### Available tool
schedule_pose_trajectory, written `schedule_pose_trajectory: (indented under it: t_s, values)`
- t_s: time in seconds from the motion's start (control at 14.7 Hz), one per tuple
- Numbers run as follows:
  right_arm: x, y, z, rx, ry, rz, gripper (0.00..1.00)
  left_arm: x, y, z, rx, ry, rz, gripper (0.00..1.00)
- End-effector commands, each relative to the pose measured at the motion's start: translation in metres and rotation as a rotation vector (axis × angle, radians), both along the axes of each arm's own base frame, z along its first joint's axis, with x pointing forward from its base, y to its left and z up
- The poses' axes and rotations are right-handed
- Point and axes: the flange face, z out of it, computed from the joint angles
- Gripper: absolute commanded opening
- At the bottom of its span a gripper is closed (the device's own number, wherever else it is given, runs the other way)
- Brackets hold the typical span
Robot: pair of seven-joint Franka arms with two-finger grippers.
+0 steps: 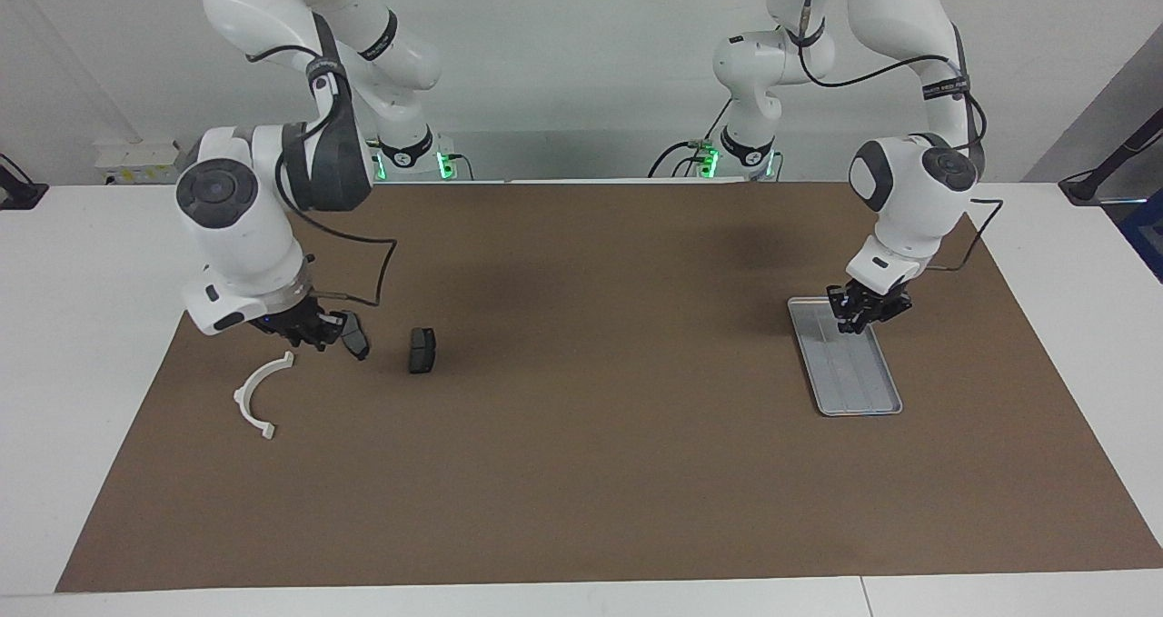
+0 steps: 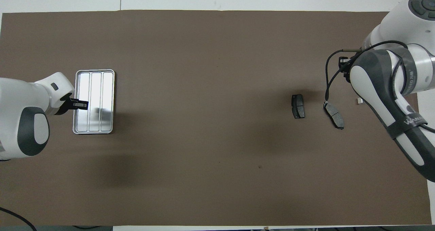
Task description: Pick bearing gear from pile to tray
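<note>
Left claw (image 1: pixel 861 315), closed on an object, over tray (image 1: pixel 863 390); right claw (image 1: pixel 304 333), grip indiscernible, above pile (image 1: pixel 422 351).

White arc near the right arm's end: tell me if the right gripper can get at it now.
Probably yes: the white arc lies alone on the mat, nothing on it, and the right gripper hangs above the mat right beside it.

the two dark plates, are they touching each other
Apart. The overhead view shows bare brown mat between the one dark plate and the other dark plate.
</note>
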Motion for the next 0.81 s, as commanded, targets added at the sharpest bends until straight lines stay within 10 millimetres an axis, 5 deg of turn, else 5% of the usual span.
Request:
schedule_pose_trajectory:
  t_s: [0.0,0.41,0.75]
  values:
    - [-0.023,0.029,0.05,0.021,0.002,0.045,0.0,-0.006,0.001,-0.003,-0.009,-0.015,0.016,0.0]
    - [-0.078,0.102,0.128,0.119,-0.04,0.079,0.0,-0.015,0.003,-0.017,-0.007,0.012,0.012,0.0]
    - [-0.115,0.199,0.134,0.178,-0.045,-0.113,0.0,-0.021,0.004,-0.029,-0.007,0.01,0.023,0.0]
